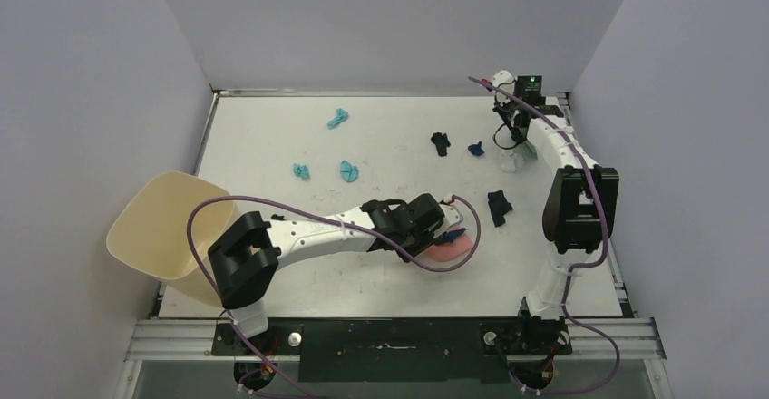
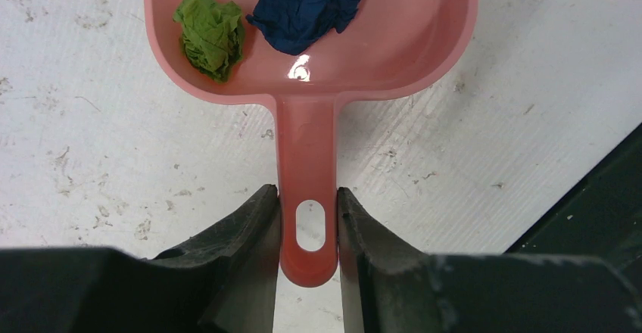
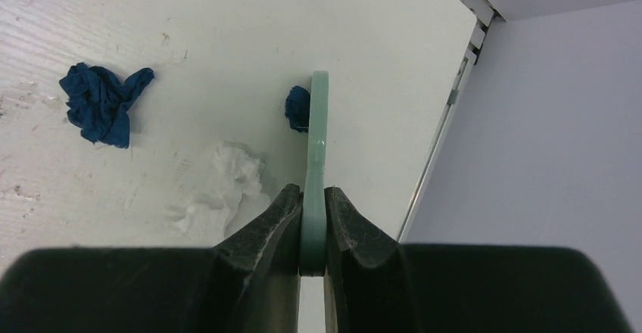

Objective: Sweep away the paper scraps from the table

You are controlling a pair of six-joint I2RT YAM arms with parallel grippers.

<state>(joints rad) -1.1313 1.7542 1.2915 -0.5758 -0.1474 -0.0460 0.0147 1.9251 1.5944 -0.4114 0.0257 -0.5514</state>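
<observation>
My left end effector (image 2: pixel 306 197) is partly closed. It pinches the handle of the pink dustpan (image 2: pixel 409 38) from both sides. The dustpan is held a little above the white bench (image 2: pixel 91 144), close to the middle and a bit toward the near side. Inside it I see a green wad (image 2: pixel 212 34) and a dark blue wad (image 2: pixel 306 4), side by side.

My right end effector (image 3: pixel 312 193) is squeezed tight on the thin teal brush (image 3: pixel 319 113), at the far right of the bench. A small blue wad (image 3: pixel 297 108) sits just beside the brush, on its left. A white wad (image 3: pixel 223 185) lies near it, and a bigger blue wad (image 3: pixel 102 106) lies further left.

More paper scraps (image 1: pixel 301 170) are spread over the bench. There are three teal scraps (image 1: pixel 349 170) on the far left part, a black scrap (image 1: pixel 441 143) further right, and a dark scrap (image 1: pixel 499 207) just right of the dustpan. A beige bin (image 1: pixel 163 227) stands at the near left corner of the bench.
</observation>
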